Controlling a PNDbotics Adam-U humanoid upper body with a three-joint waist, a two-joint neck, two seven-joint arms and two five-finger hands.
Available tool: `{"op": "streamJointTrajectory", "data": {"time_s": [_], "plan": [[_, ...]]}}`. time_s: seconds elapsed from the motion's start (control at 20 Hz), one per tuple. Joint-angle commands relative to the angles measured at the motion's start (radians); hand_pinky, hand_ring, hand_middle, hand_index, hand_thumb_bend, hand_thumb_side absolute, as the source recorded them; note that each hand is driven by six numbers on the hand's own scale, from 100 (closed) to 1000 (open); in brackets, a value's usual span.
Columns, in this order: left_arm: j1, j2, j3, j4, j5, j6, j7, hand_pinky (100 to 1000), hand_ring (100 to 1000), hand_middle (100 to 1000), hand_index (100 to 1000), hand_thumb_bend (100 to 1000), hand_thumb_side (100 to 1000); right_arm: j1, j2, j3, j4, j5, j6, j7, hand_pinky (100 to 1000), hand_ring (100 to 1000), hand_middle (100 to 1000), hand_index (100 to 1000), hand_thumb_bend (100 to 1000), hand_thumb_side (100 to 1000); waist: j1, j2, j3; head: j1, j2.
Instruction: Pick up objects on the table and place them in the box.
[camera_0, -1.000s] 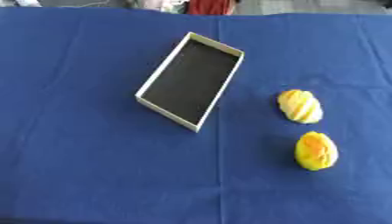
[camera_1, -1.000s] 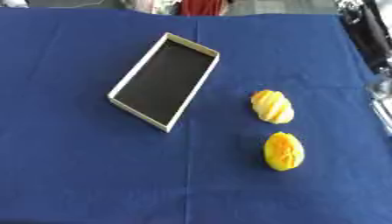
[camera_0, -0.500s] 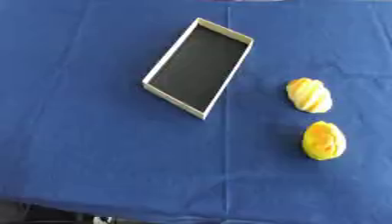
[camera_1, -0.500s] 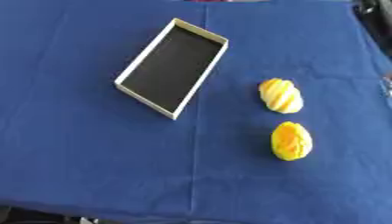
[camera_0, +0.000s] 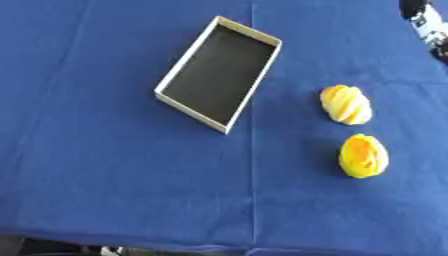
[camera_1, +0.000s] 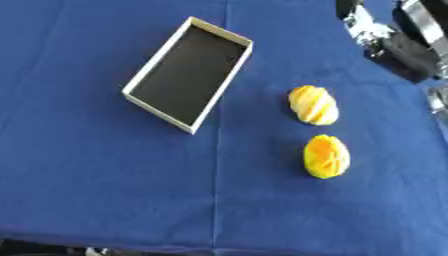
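Box (camera_0: 220, 74) with pale walls and a dark inside lies tilted in the upper middle of the frame, on a blue cloth (camera_0: 105, 180) that covers the table. It has nothing in it. To the right of the box sit two yellow fruit-like things, one above the other. The pale yellow ridged one (camera_0: 346, 104) is higher up. The deeper orange-yellow one (camera_0: 363, 156) is just below it, close but not touching. Part of the robot's black and silver right arm (camera_1: 394, 37) shows in the upper right corner. I cannot tell how its fingers are set.
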Motion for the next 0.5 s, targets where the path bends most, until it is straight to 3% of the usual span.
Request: {"op": "streamJointTrajectory", "data": {"time_s": [0.05,0.35,0.5], "plan": [[-0.005,0.028,0.011,-0.02,-0.004,-0.004,-0.002,1000,861,866,952,176,958,0.002,-0.042,0.002,-0.017,0.057,-0.016,0.027,838,900,876,883,100,906,0.001,-0.018,0.0,-0.028,-0.019],[-0.003,0.028,0.011,-0.02,-0.003,-0.003,-0.002,1000,861,867,952,176,957,0.024,-0.052,0.019,-0.017,0.103,-0.04,0.068,840,902,874,884,100,842,0.003,-0.018,-0.004,-0.051,-0.043],[-0.003,0.029,0.011,-0.02,-0.004,-0.003,-0.003,1000,861,867,952,176,957,0.04,-0.061,0.028,-0.017,0.123,-0.062,0.096,842,905,870,882,102,734,0.005,-0.017,-0.006,-0.047,-0.042]]}}
